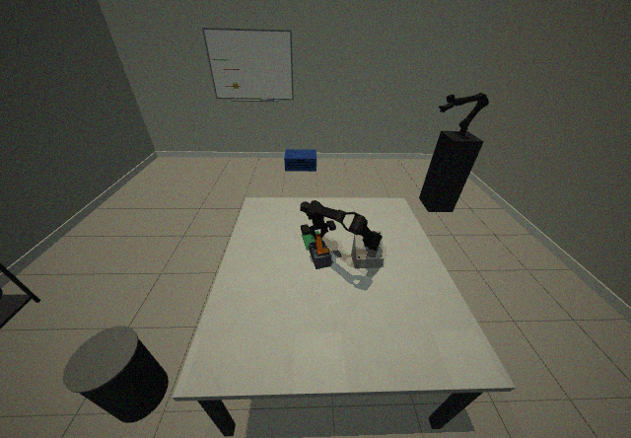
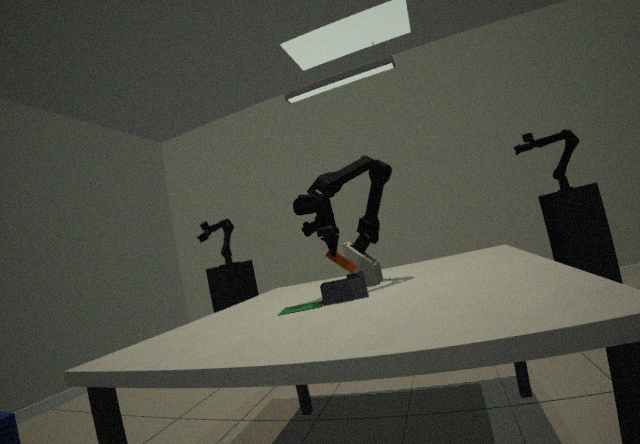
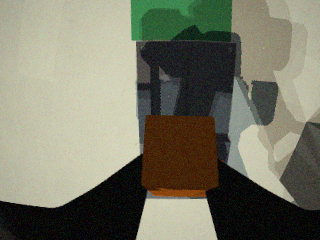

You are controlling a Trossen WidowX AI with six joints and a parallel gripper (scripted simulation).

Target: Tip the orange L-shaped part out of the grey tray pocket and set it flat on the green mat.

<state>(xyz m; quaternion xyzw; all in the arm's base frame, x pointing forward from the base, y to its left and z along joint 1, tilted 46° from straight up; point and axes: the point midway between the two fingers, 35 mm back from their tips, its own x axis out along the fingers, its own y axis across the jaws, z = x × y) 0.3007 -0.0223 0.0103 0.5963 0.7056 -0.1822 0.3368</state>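
The orange L-shaped part (image 1: 320, 246) (image 2: 342, 262) (image 3: 180, 150) is up out of its pocket and tilted. My gripper (image 1: 318, 233) (image 2: 332, 254) (image 3: 176, 162) is shut on its raised end, with one black finger on each side. In the exterior view the part slopes down from the fingers, and its low end is close above the tray's top; whether it touches cannot be told. The grey tray (image 1: 321, 262) (image 2: 343, 291) (image 3: 227, 55) stands below, in shadow. The green mat (image 1: 308, 241) (image 2: 299, 308) (image 3: 136, 22) lies flat against the tray's end, with nothing on it.
The arm's light grey base mount (image 1: 368, 262) (image 2: 374, 274) stands on the white table (image 1: 325, 311) (image 2: 439, 315) beside the tray. Its dark corner (image 3: 305, 170) seems to show at the right in the wrist view. The arm's shadows fall over the tray and mat.
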